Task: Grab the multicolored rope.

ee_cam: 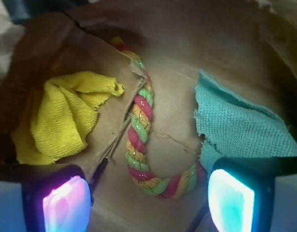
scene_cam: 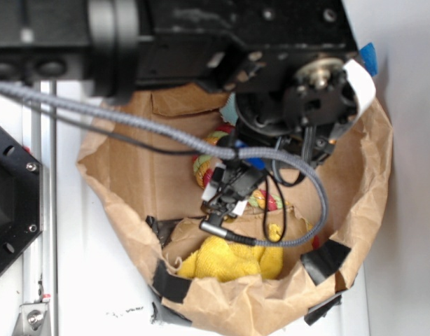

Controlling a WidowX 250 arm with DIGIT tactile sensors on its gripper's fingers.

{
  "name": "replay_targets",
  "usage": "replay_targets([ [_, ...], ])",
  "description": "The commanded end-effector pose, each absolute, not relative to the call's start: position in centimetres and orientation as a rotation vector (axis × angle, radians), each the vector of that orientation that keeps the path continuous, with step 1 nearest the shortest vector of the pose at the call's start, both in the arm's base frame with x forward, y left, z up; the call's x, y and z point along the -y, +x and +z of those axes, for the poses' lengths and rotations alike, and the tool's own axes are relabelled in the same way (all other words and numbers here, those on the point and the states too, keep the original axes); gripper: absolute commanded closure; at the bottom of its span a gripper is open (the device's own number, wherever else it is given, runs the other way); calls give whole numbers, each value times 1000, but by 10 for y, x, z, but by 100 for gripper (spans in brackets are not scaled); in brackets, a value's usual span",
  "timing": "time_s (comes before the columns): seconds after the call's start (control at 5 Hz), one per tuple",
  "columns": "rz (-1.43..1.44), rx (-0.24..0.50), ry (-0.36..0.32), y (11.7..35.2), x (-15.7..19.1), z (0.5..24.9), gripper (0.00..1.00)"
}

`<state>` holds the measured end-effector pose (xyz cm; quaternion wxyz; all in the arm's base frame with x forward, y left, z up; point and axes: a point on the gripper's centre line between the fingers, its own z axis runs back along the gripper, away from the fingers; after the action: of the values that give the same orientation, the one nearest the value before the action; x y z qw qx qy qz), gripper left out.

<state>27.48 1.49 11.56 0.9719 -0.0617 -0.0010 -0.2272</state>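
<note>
A white worktop (scene_cam: 82,294) carries a brown paper bag (scene_cam: 355,210), its rim rolled down and patched with black tape (scene_cam: 326,257). In the exterior view the black robot arm (scene_cam: 271,63) reaches down into the bag, a grey braided cable (scene_cam: 131,120) looping across it. The hand itself is mostly hidden here behind the wrist hardware. Bits of the multicolored rope (scene_cam: 204,168) show just beside that hardware, and a yellow fluffy cloth (scene_cam: 225,260) lies at the near side of the bag floor.

In the wrist view the hand (ee_cam: 148,203) hangs wide open above the bag floor, its two fingertip pads (ee_cam: 230,203) glowing (one pink, one cyan) and holding nothing. The rope lies flat between and ahead of them, running away from the hand and curling at its near end toward the cyan pad. The yellow cloth sits well to one side, a teal cloth (ee_cam: 240,125) to the other, near the rope's curled end.
</note>
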Motion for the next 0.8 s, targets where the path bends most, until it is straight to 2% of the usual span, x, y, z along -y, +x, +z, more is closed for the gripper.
replay_targets([
  [0.0,-473,53,-85,234,11,109,0],
  [0.2,-460,52,-44,222,20,104,0],
  [0.6,-462,39,-49,205,26,99,0],
])
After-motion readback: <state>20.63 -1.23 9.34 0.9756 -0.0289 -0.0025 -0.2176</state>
